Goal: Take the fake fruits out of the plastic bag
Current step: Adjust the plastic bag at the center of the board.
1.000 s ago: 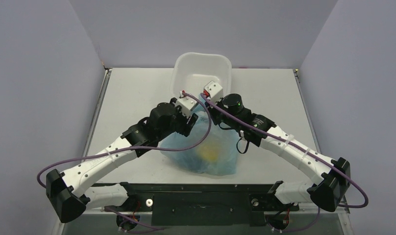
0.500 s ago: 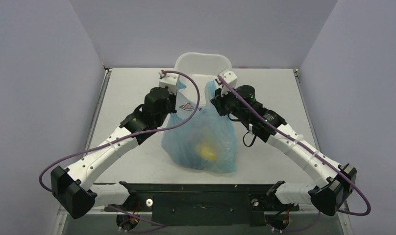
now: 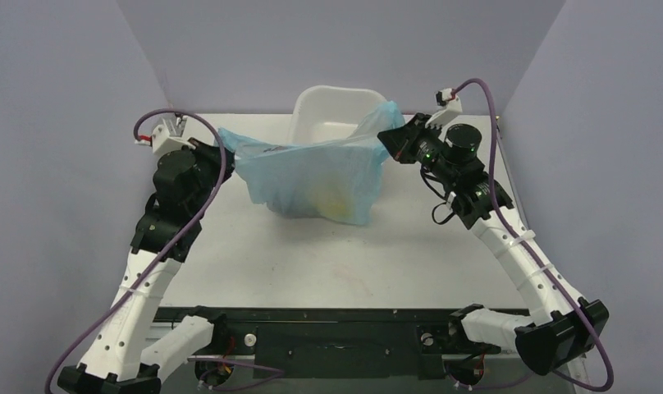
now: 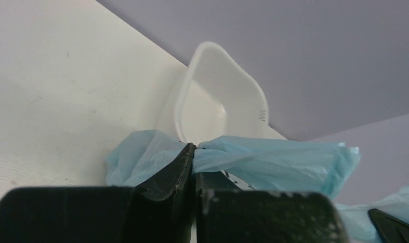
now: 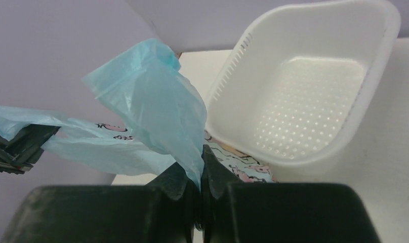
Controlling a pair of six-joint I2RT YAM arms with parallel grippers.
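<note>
Pale lavender walls (image 3: 336, 41) on 3 sides; white tabletop (image 3: 312, 263) w/ black rail (image 3: 345, 328) at near edge.

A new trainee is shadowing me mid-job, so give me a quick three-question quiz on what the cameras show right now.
1. True or false: the left gripper and right gripper are each shut on the plastic bag.
2. The white tub sits: A) on the far side of the bag, B) beside the arm bases, C) in the left gripper.
3. What colour is the fruit showing through the bag?
Key: 1 true; 2 A; 3 yellow.
</note>
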